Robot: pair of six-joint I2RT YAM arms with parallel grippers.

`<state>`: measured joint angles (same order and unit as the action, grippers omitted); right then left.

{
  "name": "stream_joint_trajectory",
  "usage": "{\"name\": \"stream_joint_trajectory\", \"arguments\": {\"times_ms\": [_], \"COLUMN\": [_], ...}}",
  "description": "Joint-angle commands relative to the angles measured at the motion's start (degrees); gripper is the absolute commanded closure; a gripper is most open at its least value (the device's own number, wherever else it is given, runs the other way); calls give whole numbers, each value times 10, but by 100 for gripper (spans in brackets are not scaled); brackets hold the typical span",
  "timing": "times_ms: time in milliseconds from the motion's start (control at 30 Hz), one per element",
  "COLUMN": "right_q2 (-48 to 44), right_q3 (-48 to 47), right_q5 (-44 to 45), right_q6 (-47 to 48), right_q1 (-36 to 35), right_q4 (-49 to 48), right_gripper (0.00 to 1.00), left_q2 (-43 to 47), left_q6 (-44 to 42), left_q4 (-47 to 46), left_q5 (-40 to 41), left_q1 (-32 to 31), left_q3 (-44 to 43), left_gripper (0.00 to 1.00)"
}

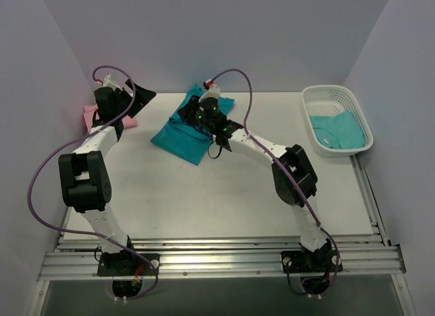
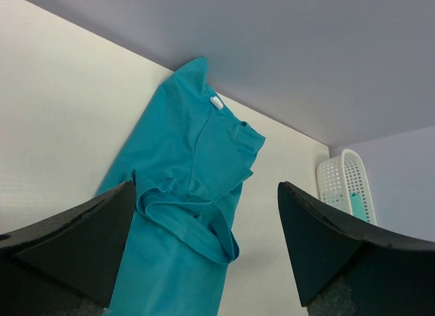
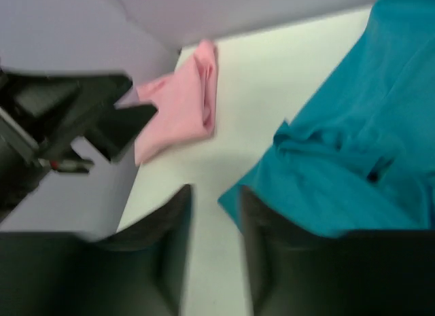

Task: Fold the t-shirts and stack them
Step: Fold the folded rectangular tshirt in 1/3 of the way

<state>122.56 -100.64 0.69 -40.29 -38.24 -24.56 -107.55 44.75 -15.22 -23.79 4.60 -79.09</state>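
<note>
A teal t-shirt (image 1: 187, 136) lies crumpled on the white table at the back centre; it also shows in the left wrist view (image 2: 183, 187) and the right wrist view (image 3: 353, 166). A folded pink t-shirt (image 1: 90, 115) lies at the far left by the wall and also shows in the right wrist view (image 3: 180, 105). My right gripper (image 1: 189, 117) hovers over the teal shirt's left edge; its fingers (image 3: 163, 255) stand narrowly apart with bare table between them. My left gripper (image 1: 139, 97) is wide open and empty above the pink shirt, facing the teal one (image 2: 206, 187).
A white mesh basket (image 1: 360, 109) stands at the back right with another teal t-shirt (image 1: 336, 131) in it; the basket also shows in the left wrist view (image 2: 336, 177). Walls close in the table on the left, back and right. The right wrist view is blurred.
</note>
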Motion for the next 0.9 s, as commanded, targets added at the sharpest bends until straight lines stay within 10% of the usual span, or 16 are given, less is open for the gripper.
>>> {"name": "stream_joint_trajectory", "arguments": {"times_ms": [0,100,867], "right_q2": [29,63,174], "right_q3": [42,44,20], "right_q5": [-1,-27,-31], "right_q6": [-29,-47,-67], "right_q1": [-4,-15,-2], "right_q4": [-2,1,-1], "right_gripper": [82,100,100], "left_q2": [29,27,23], "left_q6": [-3,2,4], "left_q4": [-21,-24,-37], "left_q5": [0,-5,-11], "left_q1": [2,2,7], "left_q3": [12,10,16], "left_gripper": [6,6,6]}}
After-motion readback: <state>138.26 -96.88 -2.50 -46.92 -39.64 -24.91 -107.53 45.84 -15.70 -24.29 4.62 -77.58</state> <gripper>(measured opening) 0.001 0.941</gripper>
